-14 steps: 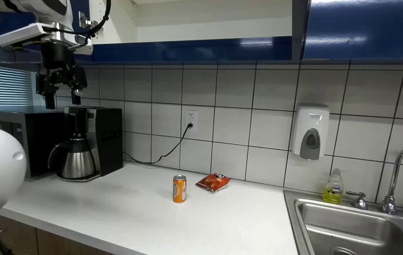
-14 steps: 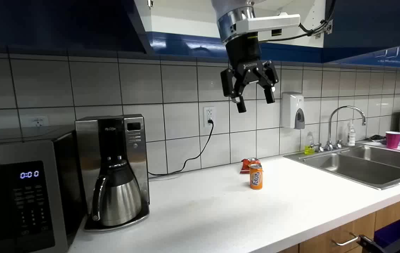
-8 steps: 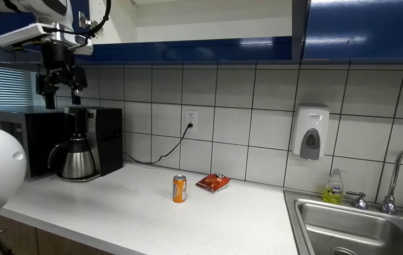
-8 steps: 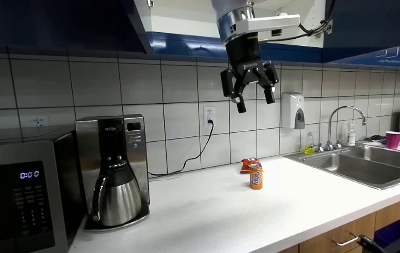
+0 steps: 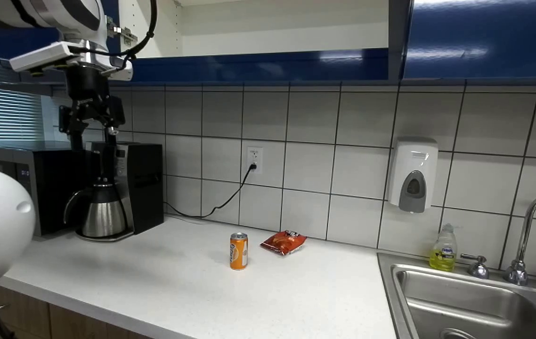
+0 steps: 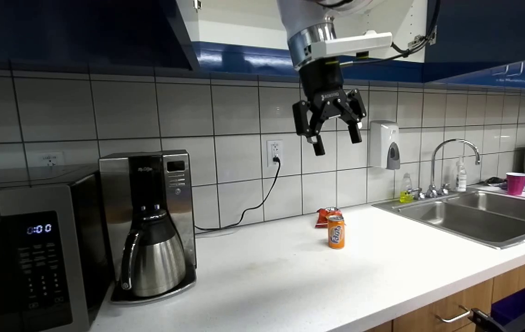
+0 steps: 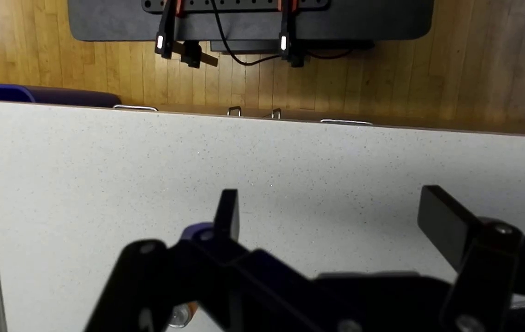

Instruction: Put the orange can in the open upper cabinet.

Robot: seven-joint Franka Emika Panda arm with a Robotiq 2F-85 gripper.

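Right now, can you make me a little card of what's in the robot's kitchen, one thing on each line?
Gripper: open, holding nothing, above the countertop
Orange Fanta can: upright on the countertop
Open upper cabinet: pale inside, dark blue frame
Red snack bag: lying near the can, not touching
Silver carafe: standing in the coffee maker
Microwave display: 0:00

On the counter (image 5: 178, 292), the can (image 5: 239, 252) stands between coffee maker (image 5: 146, 188) and sink (image 5: 392, 292), the packet (image 5: 283, 242) behind it

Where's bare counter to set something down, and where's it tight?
Free: counter between coffee maker and orange can; can to sink; can to front edge. Crowded: toward the wall, where the snack packet lies near the can; also where microwave and coffee maker stand close together.
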